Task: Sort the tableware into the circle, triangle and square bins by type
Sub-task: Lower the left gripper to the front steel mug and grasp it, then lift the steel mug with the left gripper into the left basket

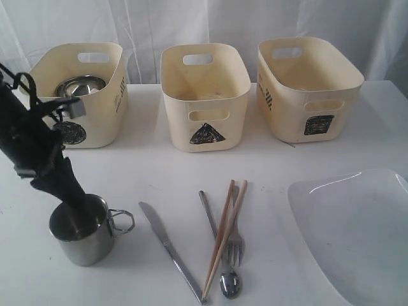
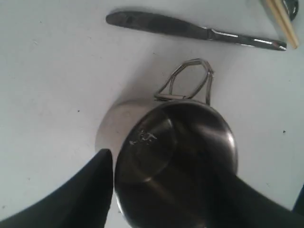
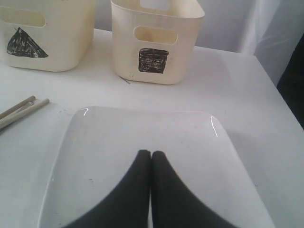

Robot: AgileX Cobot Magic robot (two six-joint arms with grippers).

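Observation:
A steel handled mug (image 1: 81,234) (image 2: 175,156) stands upright at the table's front left. My left gripper (image 1: 72,196) (image 2: 166,173) comes down over it with its jaws partly open. One finger (image 2: 88,190) is outside the mug's wall and the other is over the opening. A steel bowl (image 1: 80,85) lies in the circle bin (image 1: 102,115). The knife (image 1: 169,250), fork (image 1: 233,245), spoon (image 1: 230,284) and chopsticks (image 1: 224,229) lie at the front middle. My right gripper (image 3: 151,154) hovers shut and empty over the white squarish plate (image 3: 118,137) (image 1: 357,236).
The triangle bin (image 1: 205,95) stands at the back middle and the square bin (image 1: 307,86) (image 3: 154,42) at the back right. A white curtain hangs behind them. The plate runs past the table's front right edge of the exterior view.

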